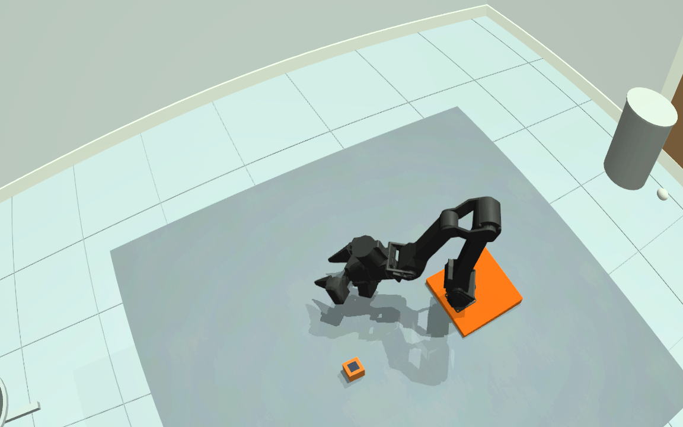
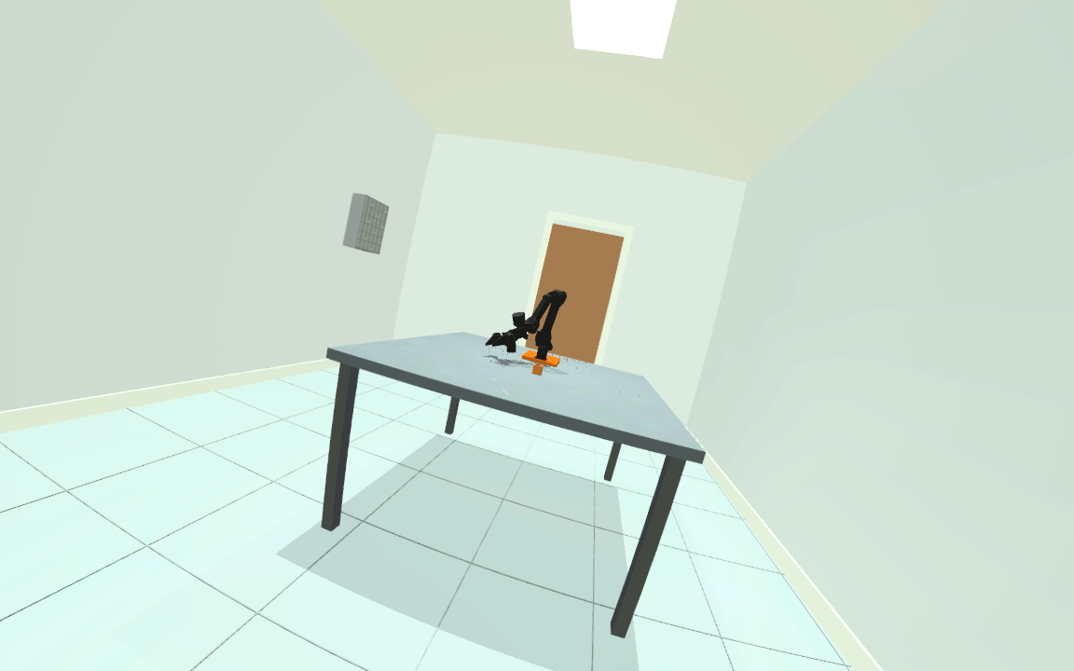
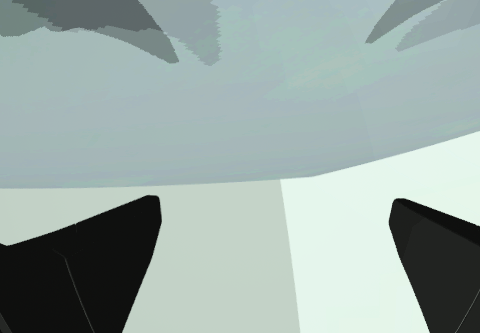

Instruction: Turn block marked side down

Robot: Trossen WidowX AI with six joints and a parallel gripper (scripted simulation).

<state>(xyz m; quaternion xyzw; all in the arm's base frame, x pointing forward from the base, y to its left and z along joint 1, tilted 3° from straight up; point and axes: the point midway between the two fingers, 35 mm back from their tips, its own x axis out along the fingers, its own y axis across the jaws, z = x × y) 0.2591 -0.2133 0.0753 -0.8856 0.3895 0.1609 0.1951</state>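
Observation:
A small orange block [image 1: 353, 369] [image 2: 537, 370] rests on the grey table [image 1: 216, 297] [image 2: 608, 406]. In the top view a dark square mark shows on its top face. The black gripper [image 1: 322, 271] [image 2: 488, 342] [image 3: 275, 210] is open, with nothing between its fingers. It hangs above the table, away from the block, which lies below it in the top view. The block is not in the wrist view. The block's underside is hidden.
The arm stands on an orange base plate [image 1: 495, 297] [image 2: 553, 361], to the right of the block in the top view. A grey cylinder [image 1: 638, 146] and a small white ball [image 1: 662, 194] are beyond the table. The table's edge shows in the wrist view.

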